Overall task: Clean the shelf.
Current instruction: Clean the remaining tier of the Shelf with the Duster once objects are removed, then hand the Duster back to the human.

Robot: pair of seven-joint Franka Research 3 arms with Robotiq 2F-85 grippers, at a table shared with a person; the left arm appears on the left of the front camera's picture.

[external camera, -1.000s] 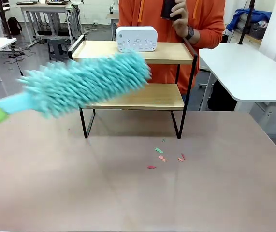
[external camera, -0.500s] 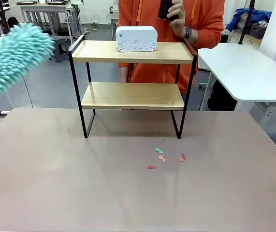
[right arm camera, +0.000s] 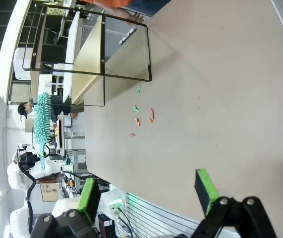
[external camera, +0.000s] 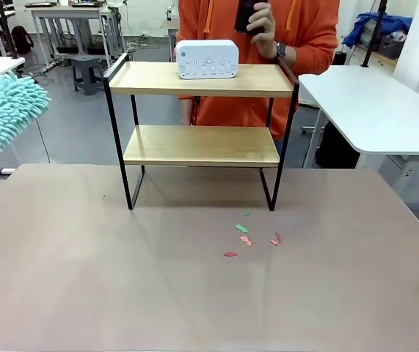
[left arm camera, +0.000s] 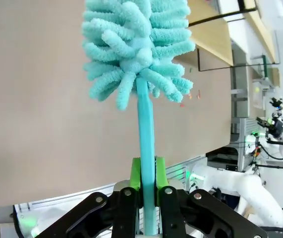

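The shelf [external camera: 202, 145] stands at the far middle of the brown table, with a white device [external camera: 207, 59] on its top board. A fluffy teal duster [external camera: 4, 110] hangs in the air at the left edge, clear of the shelf. My left gripper [left arm camera: 147, 171] is shut on the duster's teal handle [left arm camera: 145, 124], below the duster head [left arm camera: 136, 49]. My right gripper [right arm camera: 147, 192] is open over the table's near side with nothing between its green pads. From there the shelf [right arm camera: 91, 54] and the duster [right arm camera: 43, 116] show far off.
Small red and green paper scraps [external camera: 246, 238] lie on the table in front of the shelf's right legs. A person in an orange hoodie [external camera: 304, 44] stands behind the shelf holding a dark cup [external camera: 249, 15]. A white table [external camera: 370, 110] stands at the right.
The duster has swung from in front of the shelf out to the far left, then dropped a little lower. The scraps and the shelf have not moved.
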